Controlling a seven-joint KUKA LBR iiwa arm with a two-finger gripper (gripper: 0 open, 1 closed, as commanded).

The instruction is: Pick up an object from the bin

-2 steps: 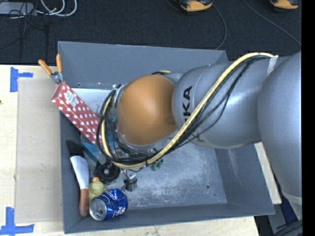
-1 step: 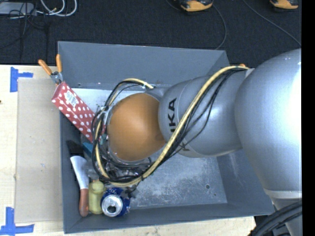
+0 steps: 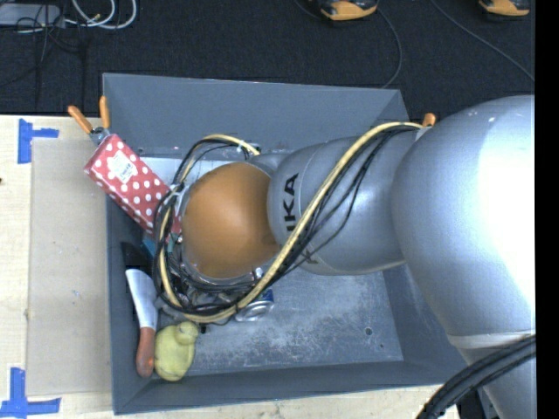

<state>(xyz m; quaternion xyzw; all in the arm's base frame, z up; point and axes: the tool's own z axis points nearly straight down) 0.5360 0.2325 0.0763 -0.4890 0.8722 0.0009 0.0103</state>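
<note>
Your claw (image 3: 214,297) is low at the left side of the bin (image 3: 262,103), in the reaching step; wide or narrow, I cannot tell. Nearest lie a white tube (image 3: 140,299) and a yellow toy (image 3: 175,349); next, I judge, you close and lift.

Things around the wrist cover (image 3: 223,221) in the bin (image 3: 349,330)
Box (image 3: 127,177) behind-left of the cover; tube (image 3: 140,297) left; toy duck (image 3: 175,352) front-left.

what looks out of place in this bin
The red box with white dots lies tilted at the bin's upper left corner, one end poking out over the left rim, not flat on the floor. The yellow soft toy and white tube lie inside by the left wall.
</note>
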